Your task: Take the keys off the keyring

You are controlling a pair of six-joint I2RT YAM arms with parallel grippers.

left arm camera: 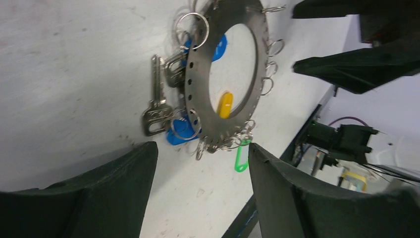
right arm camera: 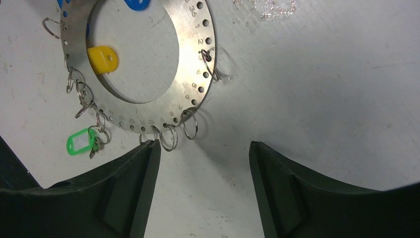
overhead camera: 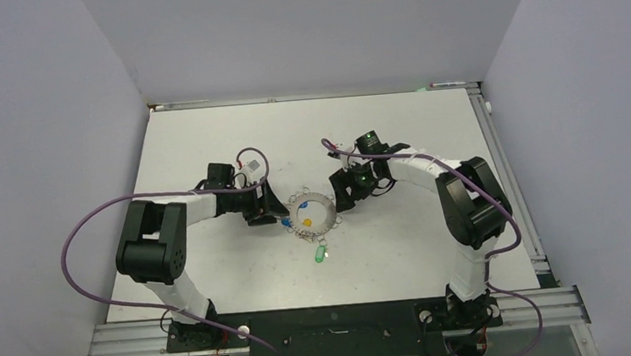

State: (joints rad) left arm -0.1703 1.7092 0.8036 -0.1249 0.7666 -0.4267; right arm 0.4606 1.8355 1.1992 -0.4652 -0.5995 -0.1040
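Stamped numerals 36, 1, 2 beside holes on the keyring (right arm camera: 192, 49)

A keyring (right arm camera: 195, 64), a flat, wide silver-grey metal band punched with numbered holes, lies flat on the white table (overhead camera: 208, 152). Small wire split rings (right arm camera: 190, 124) hang around its outer edge. Silver keys (left arm camera: 156, 101) with blue tags (left arm camera: 181, 130) lie touching its rim. A yellow tag (right arm camera: 103, 58) sits inside its opening. A green tag (right arm camera: 81, 142) lies just outside the rim.

2 arms (overhead camera: 154, 242) with black joints and white-wrapped links, looping purple cables (overhead camera: 64, 249), matte black wedge-shaped fingers (left arm camera: 89, 198)
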